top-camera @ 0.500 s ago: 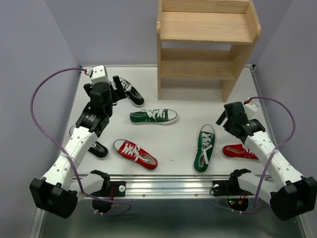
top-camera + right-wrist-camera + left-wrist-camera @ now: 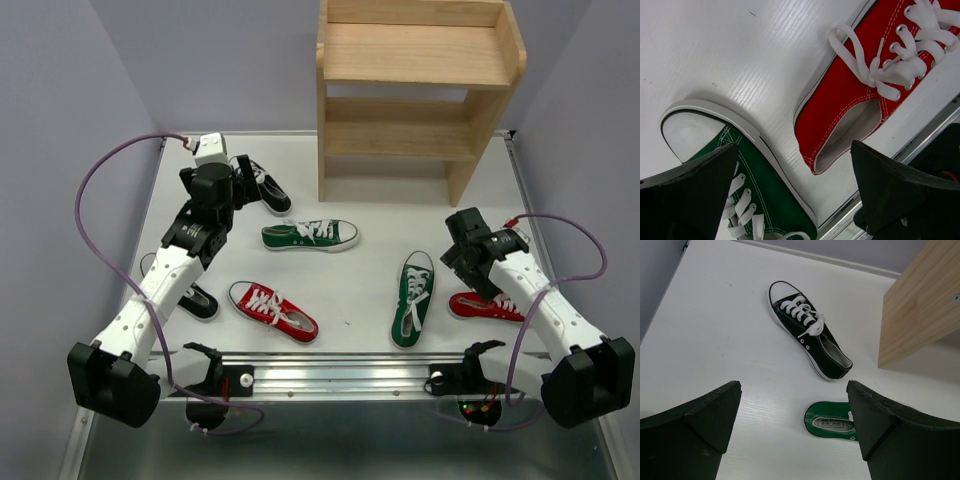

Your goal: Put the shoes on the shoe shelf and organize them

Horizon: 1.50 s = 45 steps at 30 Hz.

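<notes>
The wooden shoe shelf (image 2: 420,90) stands at the back; both tiers show no shoes. Six sneakers lie on the white table: a black one (image 2: 265,188), a green one (image 2: 310,235), a second green one (image 2: 412,298), a red one (image 2: 273,310), a second red one (image 2: 488,306), and a second black one (image 2: 197,300) partly under my left arm. My left gripper (image 2: 242,182) is open above the table beside the far black shoe (image 2: 810,337). My right gripper (image 2: 467,266) is open over the gap between the red shoe's heel (image 2: 850,105) and the green shoe's toe (image 2: 715,130).
The shelf's side panel (image 2: 922,310) is at the right of the left wrist view, with the green shoe's heel (image 2: 832,422) below it. A metal rail (image 2: 340,375) runs along the near table edge. Grey walls enclose the table left and right.
My left gripper has barely moved. My right gripper has turned and come nearer, down toward the right red shoe. The shoes have not moved.
</notes>
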Each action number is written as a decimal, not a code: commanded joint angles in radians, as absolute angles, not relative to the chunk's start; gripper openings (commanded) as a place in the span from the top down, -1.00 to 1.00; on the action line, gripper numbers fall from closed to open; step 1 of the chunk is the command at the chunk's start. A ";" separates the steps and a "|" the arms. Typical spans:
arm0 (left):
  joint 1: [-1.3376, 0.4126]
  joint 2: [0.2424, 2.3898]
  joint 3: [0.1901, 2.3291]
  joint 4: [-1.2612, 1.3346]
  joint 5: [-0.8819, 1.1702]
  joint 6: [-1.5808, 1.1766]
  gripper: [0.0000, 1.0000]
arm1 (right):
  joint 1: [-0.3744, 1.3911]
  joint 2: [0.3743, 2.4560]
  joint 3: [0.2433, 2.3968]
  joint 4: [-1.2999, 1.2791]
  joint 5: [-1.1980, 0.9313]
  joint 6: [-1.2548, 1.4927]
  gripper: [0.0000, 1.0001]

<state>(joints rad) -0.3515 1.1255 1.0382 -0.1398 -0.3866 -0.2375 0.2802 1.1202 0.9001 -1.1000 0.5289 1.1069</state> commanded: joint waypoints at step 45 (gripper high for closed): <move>-0.351 1.135 1.023 -0.109 -0.357 -0.261 -0.98 | 0.601 1.310 0.972 -0.720 0.325 0.709 0.99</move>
<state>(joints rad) -0.3515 1.1477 1.0245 -0.1387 -0.3473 -0.2520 0.4900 1.2282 0.8936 -0.8722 0.3859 0.8268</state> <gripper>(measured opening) 0.986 0.064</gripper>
